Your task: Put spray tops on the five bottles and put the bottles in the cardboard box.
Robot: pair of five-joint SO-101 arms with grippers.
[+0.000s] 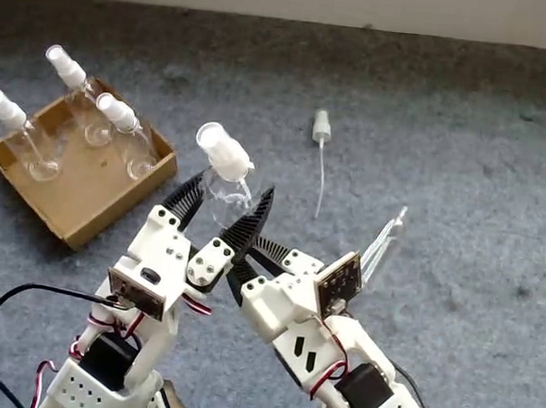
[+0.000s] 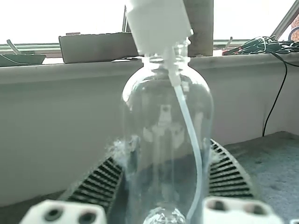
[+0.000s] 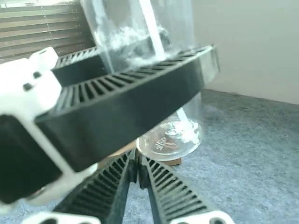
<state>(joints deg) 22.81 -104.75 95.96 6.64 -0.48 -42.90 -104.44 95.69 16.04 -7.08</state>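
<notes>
Left tool [image 2: 163, 161] clamped on clear round plastic bottle [image 2: 163, 135], held off the grey table [image 1: 468, 134].
White spray top [image 2: 156, 23] looks crooked, so I'd seat it before moving. My right tool [image 3: 138, 168] is pinched closed and empty by the bottle's base. Then I'd carry the bottle low and steady to the brown cardboard box [image 1: 75, 198] and set it clear of the three capped bottles [image 1: 118, 126] there.

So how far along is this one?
Three capped bottles stand in the box. The left hand holds a fourth bottle, top on. Left: boxing it, then the loose top and the last bare bottle on the carpet.
</notes>
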